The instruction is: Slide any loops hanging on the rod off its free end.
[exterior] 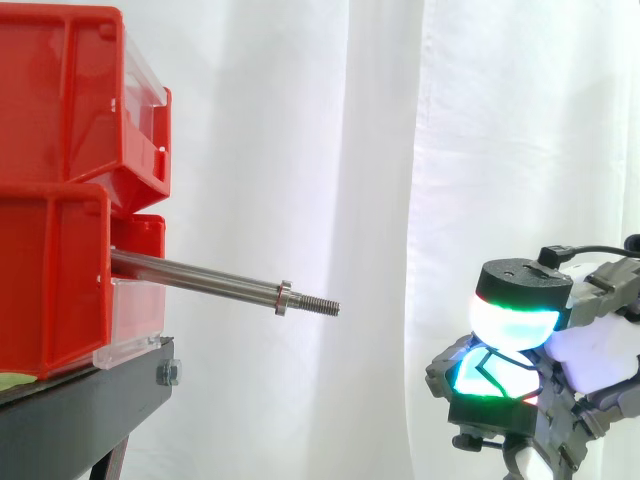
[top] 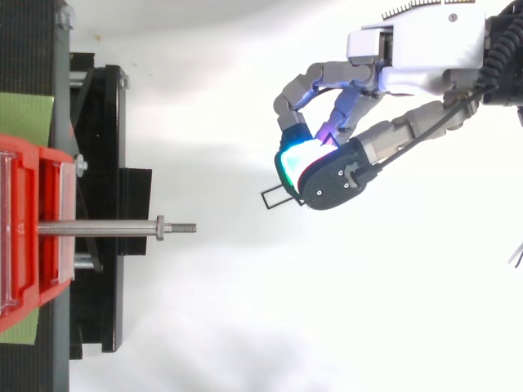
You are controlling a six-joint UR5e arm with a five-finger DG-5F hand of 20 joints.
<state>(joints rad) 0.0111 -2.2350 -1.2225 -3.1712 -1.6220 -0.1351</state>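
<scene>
A steel rod [exterior: 195,273] sticks out level from between the red bins [exterior: 60,190] toward the right. It ends in a collar and a bare threaded tip [top: 184,228], and nothing hangs on it. My hand [top: 409,77] hovers to the right of the free end and clear of it, lower than the rod in the side view, where its glowing pads [exterior: 515,320] show. Its fingers and thumb are curled and pinch a thin dark wire loop [top: 276,204]. The loop pokes out leftward from the fingertips, a short gap away from the rod tip.
The bins sit on a black stand [top: 102,163] at the left, with a bolt at its corner [exterior: 168,375]. A white curtain hangs behind. Open air lies between the rod tip and my hand.
</scene>
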